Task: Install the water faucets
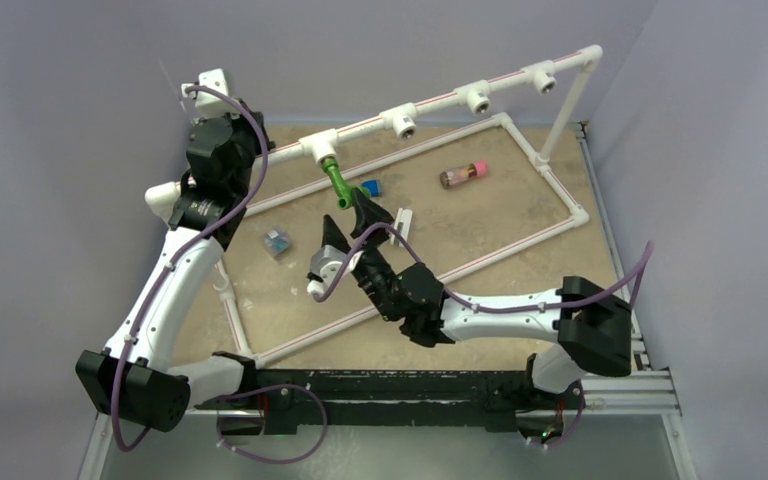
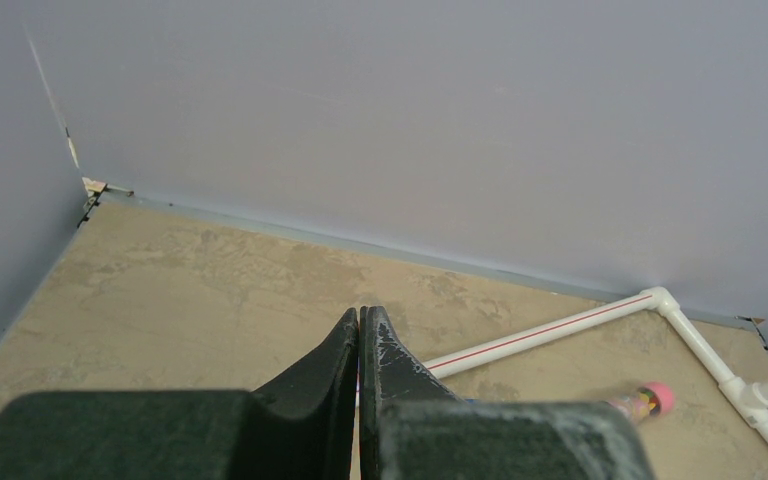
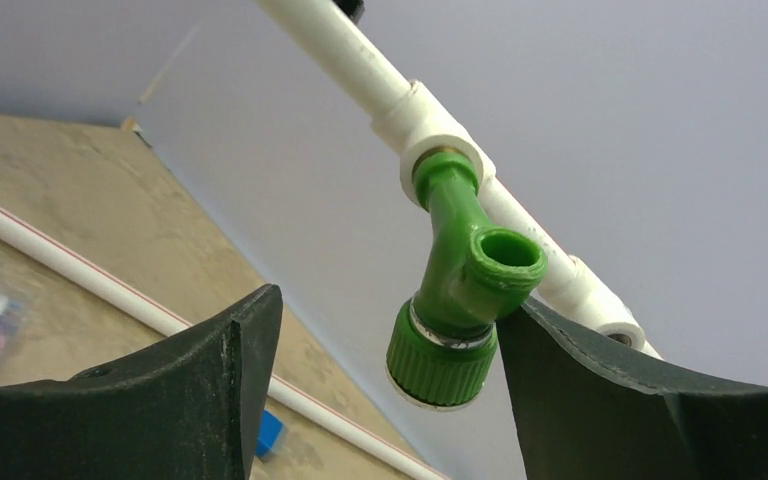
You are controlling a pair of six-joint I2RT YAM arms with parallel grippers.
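Observation:
A green water faucet [image 1: 336,183] hangs from the leftmost tee [image 1: 318,150] of the raised white pipe, its stem in the tee's outlet. In the right wrist view the faucet [image 3: 457,280] angles down from the tee [image 3: 430,140], with a ribbed green nut at its lower end. My right gripper [image 3: 392,303] is open around it. The right finger [image 3: 580,380] touches the faucet's side and the left finger [image 3: 230,370] stands well apart. My left gripper [image 2: 360,312] is shut and empty, held high at the back left and facing the wall.
Three more tee outlets [image 1: 477,97] sit along the raised pipe. Inside the white pipe frame [image 1: 480,262] on the table lie a pink-capped bottle [image 1: 463,174], a blue piece [image 1: 370,187], a small clear packet [image 1: 277,242] and a white part [image 1: 403,222].

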